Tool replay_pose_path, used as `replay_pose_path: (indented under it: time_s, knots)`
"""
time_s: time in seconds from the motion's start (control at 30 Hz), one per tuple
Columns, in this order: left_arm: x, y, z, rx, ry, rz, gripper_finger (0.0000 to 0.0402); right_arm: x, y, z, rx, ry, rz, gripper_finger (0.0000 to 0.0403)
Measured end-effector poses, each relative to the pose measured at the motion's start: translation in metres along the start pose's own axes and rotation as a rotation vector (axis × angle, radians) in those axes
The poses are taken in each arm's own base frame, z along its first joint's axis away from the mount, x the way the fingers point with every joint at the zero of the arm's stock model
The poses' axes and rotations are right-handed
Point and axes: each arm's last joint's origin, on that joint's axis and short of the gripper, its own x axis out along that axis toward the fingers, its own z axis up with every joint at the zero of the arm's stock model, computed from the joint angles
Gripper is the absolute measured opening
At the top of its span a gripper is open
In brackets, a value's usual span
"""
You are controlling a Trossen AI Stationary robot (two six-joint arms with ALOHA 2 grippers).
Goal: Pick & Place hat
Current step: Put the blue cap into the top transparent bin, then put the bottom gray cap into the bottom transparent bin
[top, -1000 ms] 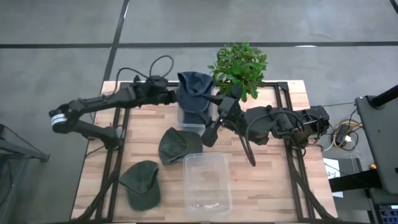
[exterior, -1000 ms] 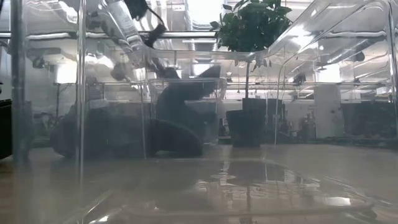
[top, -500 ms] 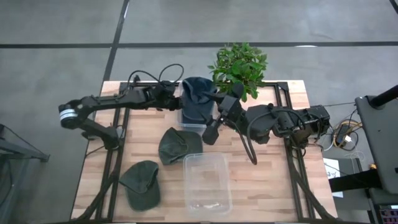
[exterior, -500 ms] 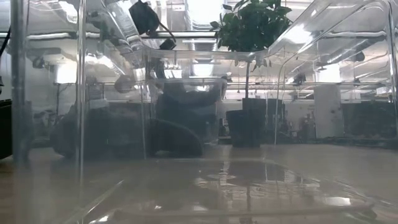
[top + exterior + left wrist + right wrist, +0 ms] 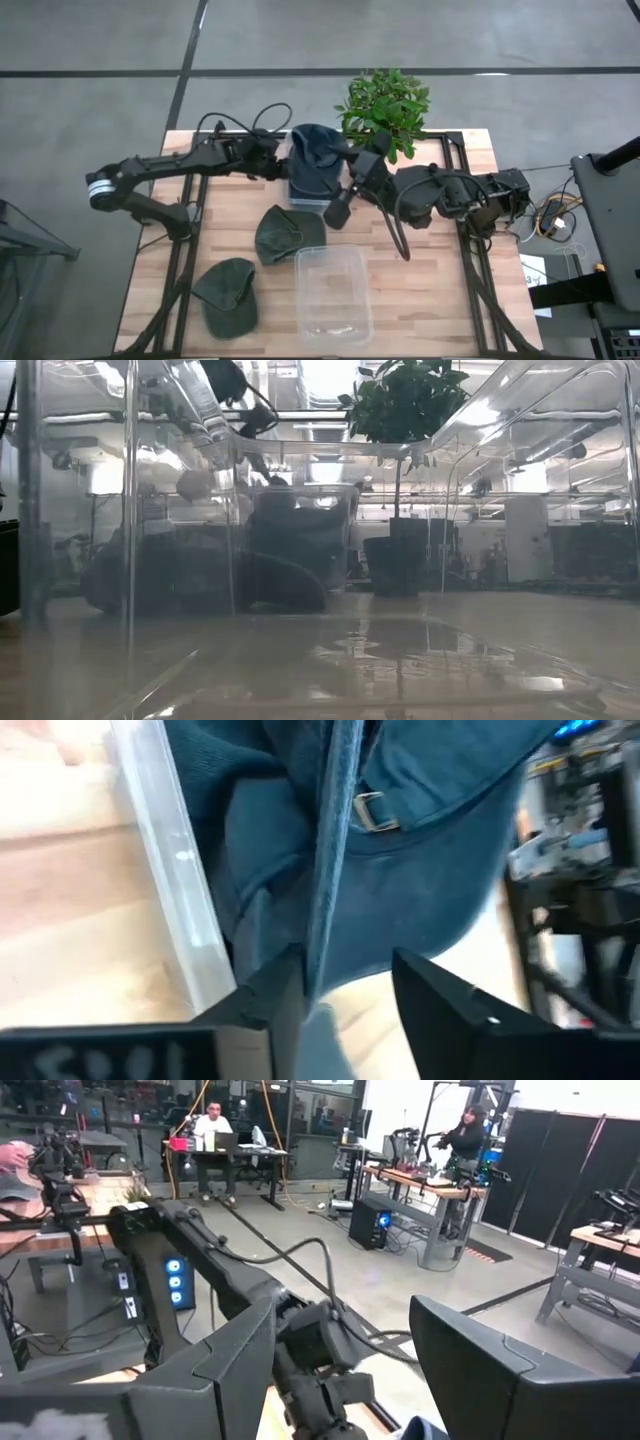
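A dark blue hat lies in and over a small clear bin at the table's far middle. It also shows in the low view. My left gripper is at the hat's left side. It is open in the left wrist view, with the hat's edge between its fingers. My right gripper is open and empty just right of the bin, with the fingers well apart in the right wrist view. My left gripper stands open around the hat's thin edge, close to the strap buckle. The edge lies against one finger, and the other finger is clear of it. The fingers slant down from the table's left. The hat rests in the bin.
Two green hats lie on the wooden table's near left. A larger clear bin stands at the near middle. A potted plant stands at the far edge beside the hat. One person sits and another stands in the room beyond.
My left gripper has carried the blue hat a little toward the table's near side and down over the small bin, then opened. The hat has sunk from a raised bundle to lie lower in the bin. My right arm has kept still.
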Motion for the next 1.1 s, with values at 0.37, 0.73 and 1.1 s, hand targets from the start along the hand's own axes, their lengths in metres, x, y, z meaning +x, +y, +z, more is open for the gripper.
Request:
replay_pose_path:
  time_s: [0.37, 0.73, 1.1]
  knots:
    - [-0.067, -0.015, -0.004, 0.013, -0.057, -0.215, 0.0174, 0.005, -0.004, 0.0, -0.006, 0.002, -0.017, 0.0224]
    - [-0.113, -0.006, -0.031, 0.117, 0.181, -0.313, 0.0174, 0.011, -0.01, 0.0, -0.03, 0.004, -0.037, 0.0224]
    - [-0.121, -0.005, -0.053, 0.245, 0.399, -0.384, 0.0174, 0.016, -0.015, -0.009, -0.05, 0.067, -0.044, 0.0224]
